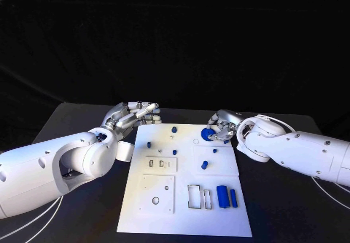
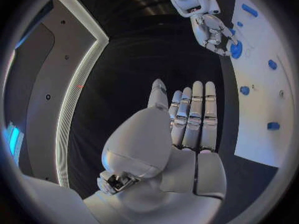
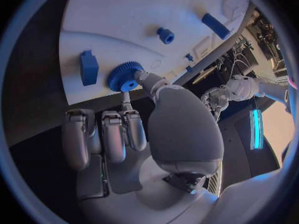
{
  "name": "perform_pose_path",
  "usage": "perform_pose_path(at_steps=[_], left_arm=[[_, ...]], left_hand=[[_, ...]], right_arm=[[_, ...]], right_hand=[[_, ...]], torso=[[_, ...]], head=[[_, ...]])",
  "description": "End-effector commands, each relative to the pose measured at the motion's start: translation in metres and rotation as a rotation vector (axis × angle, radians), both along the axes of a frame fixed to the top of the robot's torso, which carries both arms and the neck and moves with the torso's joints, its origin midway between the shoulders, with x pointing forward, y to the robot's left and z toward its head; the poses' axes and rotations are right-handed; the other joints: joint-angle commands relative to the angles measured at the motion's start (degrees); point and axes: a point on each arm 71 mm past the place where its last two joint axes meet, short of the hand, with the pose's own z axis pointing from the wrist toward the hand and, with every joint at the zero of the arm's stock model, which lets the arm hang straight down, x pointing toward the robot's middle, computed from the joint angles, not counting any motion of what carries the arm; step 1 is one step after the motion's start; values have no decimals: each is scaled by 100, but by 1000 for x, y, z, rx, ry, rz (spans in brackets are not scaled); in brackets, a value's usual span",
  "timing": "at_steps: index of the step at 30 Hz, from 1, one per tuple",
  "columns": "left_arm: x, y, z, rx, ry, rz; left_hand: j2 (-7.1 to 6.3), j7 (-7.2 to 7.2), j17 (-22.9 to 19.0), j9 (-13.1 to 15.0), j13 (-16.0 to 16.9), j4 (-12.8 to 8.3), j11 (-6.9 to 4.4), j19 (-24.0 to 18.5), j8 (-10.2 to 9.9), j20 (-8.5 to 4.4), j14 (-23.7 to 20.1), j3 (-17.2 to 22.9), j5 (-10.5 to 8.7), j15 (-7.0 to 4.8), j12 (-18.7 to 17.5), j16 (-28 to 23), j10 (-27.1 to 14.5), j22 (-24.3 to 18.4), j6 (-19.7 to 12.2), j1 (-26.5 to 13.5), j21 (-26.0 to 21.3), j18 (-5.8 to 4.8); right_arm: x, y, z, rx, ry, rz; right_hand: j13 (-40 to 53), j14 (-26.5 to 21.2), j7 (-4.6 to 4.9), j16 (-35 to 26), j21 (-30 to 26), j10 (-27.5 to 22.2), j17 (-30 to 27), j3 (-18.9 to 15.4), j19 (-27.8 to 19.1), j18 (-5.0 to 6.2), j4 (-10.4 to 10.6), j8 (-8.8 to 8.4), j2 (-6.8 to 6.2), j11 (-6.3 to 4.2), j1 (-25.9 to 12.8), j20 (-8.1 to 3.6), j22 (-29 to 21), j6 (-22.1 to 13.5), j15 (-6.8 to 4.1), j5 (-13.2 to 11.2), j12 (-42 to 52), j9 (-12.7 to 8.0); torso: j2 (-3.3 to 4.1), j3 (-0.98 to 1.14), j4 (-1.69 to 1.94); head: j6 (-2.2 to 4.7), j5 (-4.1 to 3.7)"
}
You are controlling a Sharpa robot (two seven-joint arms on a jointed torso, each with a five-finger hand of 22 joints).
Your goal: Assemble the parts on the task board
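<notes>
The white task board (image 1: 186, 212) lies in the middle of the black table. At its far right corner my right hand (image 1: 222, 127) pinches a blue gear (image 1: 209, 133) between thumb and a finger. In the right wrist view the gear (image 3: 124, 77) sits flat at the board's (image 3: 124, 20) edge, with the fingertips at its hub. My left hand (image 1: 135, 115) hovers over the table beside the board's far left corner, fingers stretched out and holding nothing. The left wrist view shows those straight fingers (image 2: 193, 114) and, beyond them, the right hand (image 2: 212, 32) on the gear (image 2: 236, 50).
Small blue pegs (image 1: 176, 151) stand scattered over the board's far half. Two blue cylinders (image 1: 222, 196) lie near its right front edge, beside rectangular recesses (image 1: 198, 196). A blue block (image 3: 89, 67) stands close to the gear. Bare table surrounds the board.
</notes>
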Motion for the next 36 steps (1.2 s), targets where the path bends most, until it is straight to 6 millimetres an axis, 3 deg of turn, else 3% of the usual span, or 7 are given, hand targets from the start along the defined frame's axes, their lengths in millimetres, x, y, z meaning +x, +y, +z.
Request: perform_pose_path(at_steps=[1,10,21,29,36], left_arm=[[0,-2,2,-8,-4,-15],[0,-2,1,-8,-3,-14],[1,-3,1,-9,-2,-17],[0,-5,1,-10,-2,-21],[0,-6,1,-11,-1,-23]], left_hand=[[20,-4,5,5,-4,-9,-3,-25,-29,5,-45,-36,13,-3,-3,-39,-22,3,-17,23,39,5],[25,-3,11,8,-4,-9,-2,-28,-31,6,-49,-42,11,-3,-4,-42,-24,2,-20,25,40,5],[28,-3,13,9,-4,-10,-2,-29,-31,6,-50,-44,10,-2,-4,-43,-25,2,-20,26,40,5],[28,-3,13,9,-4,-10,-2,-29,-31,6,-50,-44,10,-2,-4,-43,-25,2,-20,26,40,5],[38,-3,22,13,-4,-12,-2,-31,-33,6,-53,-49,-1,-2,-5,-45,-26,2,-22,32,41,5]], right_arm=[[-2,3,1,-50,-67,30],[-15,24,12,-31,-201,103],[-34,72,27,-42,-313,200],[-35,103,23,-53,-317,237],[-34,118,12,-59,-291,228]], right_hand=[[1046,618,-37,22,31,235,1506,151,203,-61,-54,49,-43,-25,-14,-43,1064,105,-32,7,65,28],[1157,618,-60,22,95,333,1506,301,267,-84,-113,64,-61,-44,-119,-56,1138,193,-48,-103,156,41],[1180,618,-71,22,167,353,1506,330,337,-110,-128,73,-78,-53,-159,-62,1215,225,-55,-103,174,47],[1169,618,-72,22,185,345,1506,343,354,-117,-130,69,-75,-55,-167,-63,1234,223,-57,-103,166,46],[1164,618,-70,22,193,340,1506,356,362,-120,-126,63,-72,-54,-186,-65,1243,219,-59,-103,161,44]], torso=[[0,-4,-4],[1,1,-1],[6,-6,5],[15,-13,19],[21,-13,28]], head=[[13,7],[44,18],[67,46],[55,67],[48,71]])
